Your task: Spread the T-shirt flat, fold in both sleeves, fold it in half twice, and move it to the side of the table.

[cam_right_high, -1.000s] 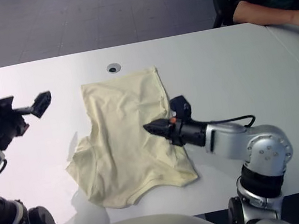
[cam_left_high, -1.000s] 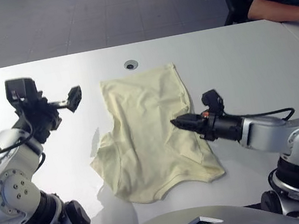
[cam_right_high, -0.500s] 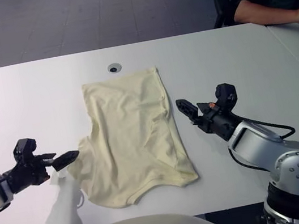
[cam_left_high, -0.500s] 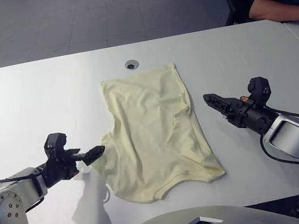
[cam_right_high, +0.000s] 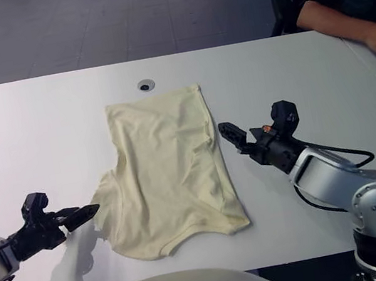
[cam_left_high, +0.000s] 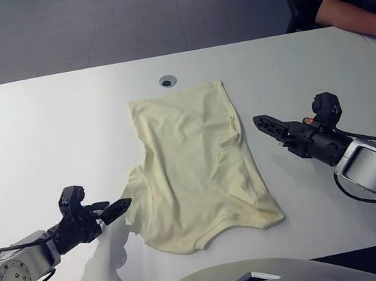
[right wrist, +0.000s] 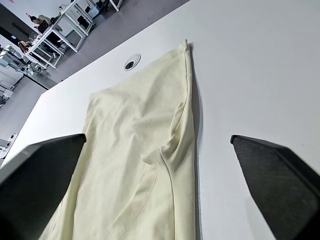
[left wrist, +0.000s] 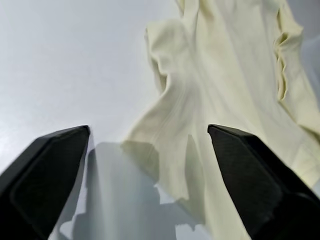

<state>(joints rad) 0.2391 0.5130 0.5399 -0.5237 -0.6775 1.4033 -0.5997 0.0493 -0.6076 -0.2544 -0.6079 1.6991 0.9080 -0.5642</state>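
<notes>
Left claw (cam_left_high: pixel 116 209) dropped beside T-shirt (cam_left_high: pixel 195 161); right claw (cam_left_high: pixel 263 125) withdrew. Both stand apart, empty. Likely step: folding left sleeve (cam_left_high: pixel 134 193); next, pinch its edge.

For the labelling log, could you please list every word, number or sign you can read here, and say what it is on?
None can be read: the T-shirt is plain, the table bears no print, and the left hand and right hand show no legible marking.

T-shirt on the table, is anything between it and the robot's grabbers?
No, nothing visible. Only white table lies between the left gripper and the T-shirt, and between the right gripper and it. Both grippers are open.
</notes>
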